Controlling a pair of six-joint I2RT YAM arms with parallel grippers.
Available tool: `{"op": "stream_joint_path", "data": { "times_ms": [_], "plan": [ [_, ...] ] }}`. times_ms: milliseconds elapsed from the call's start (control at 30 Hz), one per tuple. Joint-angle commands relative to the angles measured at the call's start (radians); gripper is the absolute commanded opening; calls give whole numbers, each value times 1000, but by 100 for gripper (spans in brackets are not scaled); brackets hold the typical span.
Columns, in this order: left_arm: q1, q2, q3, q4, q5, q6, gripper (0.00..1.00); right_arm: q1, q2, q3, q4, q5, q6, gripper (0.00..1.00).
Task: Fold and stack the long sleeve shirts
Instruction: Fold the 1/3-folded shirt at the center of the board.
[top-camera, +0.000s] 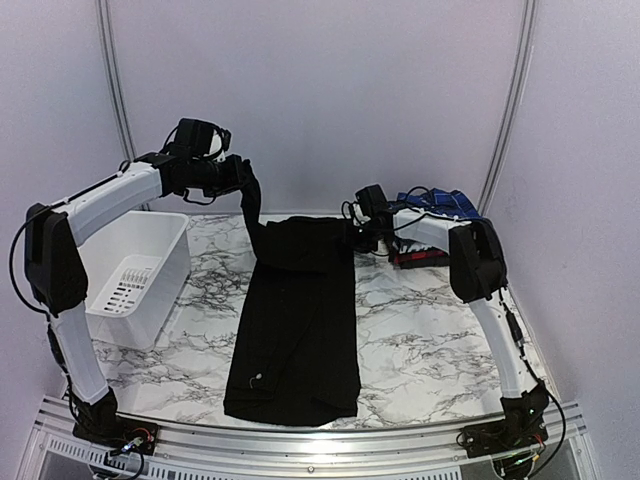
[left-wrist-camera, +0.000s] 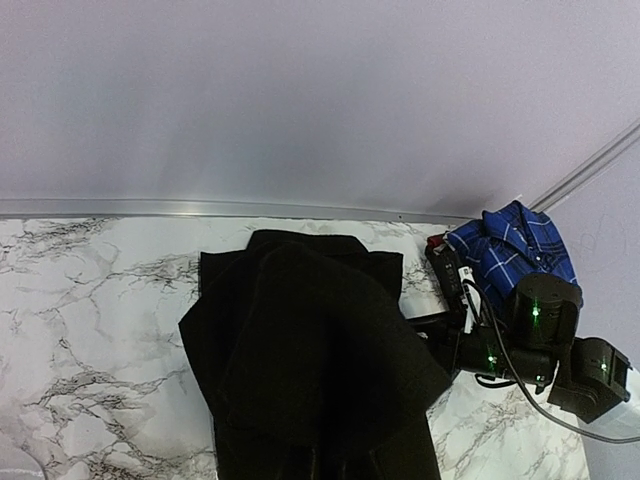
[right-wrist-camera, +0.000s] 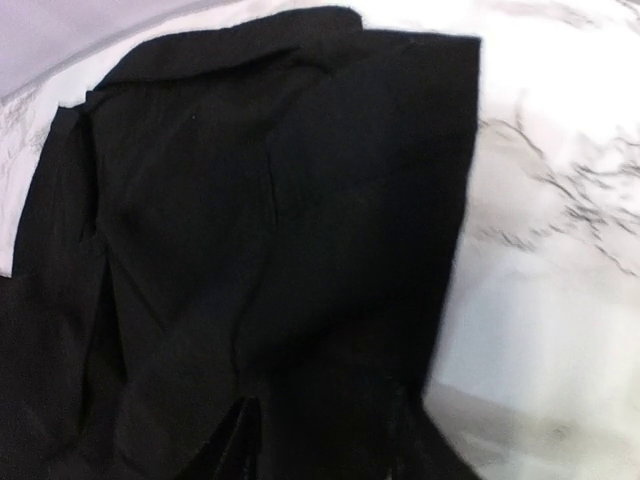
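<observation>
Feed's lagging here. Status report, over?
Left gripper shut on black shirt, corner lifted. Right gripper at far corner, jaws unclear. Plaid stack just beside it.

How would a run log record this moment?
left hand: shut on plain black long-sleeve cloth shirt, corner raised | right hand: at shirt's far edge, grip unclear

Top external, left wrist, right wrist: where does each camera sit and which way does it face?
Top external: above and behind the arm bases, looking down across the table; both arms show, the left gripper holding up a black shirt.
Left wrist: raised, aimed down toward the far right corner; the shirt hides its fingers, the right arm beyond.
Right wrist: close above the shirt; its fingers indistinct.
Shared: all three see the black shirt.
</observation>
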Motion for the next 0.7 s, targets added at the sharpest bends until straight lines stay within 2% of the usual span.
{"op": "stream_joint_path", "data": {
  "times_ms": [0, 200, 367, 533, 667],
  "plan": [
    [5, 8, 44, 31, 23, -7, 3, 23, -220, -151, -33, 36, -75, 43],
    [6, 8, 60, 32, 43, 1, 3, 165, -566, -575, 49, 113, -73, 48],
    [5, 4, 54, 35, 56, -2, 3, 347, -807, -843, 80, 191, 34, 48],
    [5, -1, 40, 38, 45, 7, 3, 588, -925, -970, 22, 325, 207, 44],
    [6, 3, 33, 41, 50, 8, 3, 786, -922, -1009, -49, 419, 384, 41]
  ]
}}
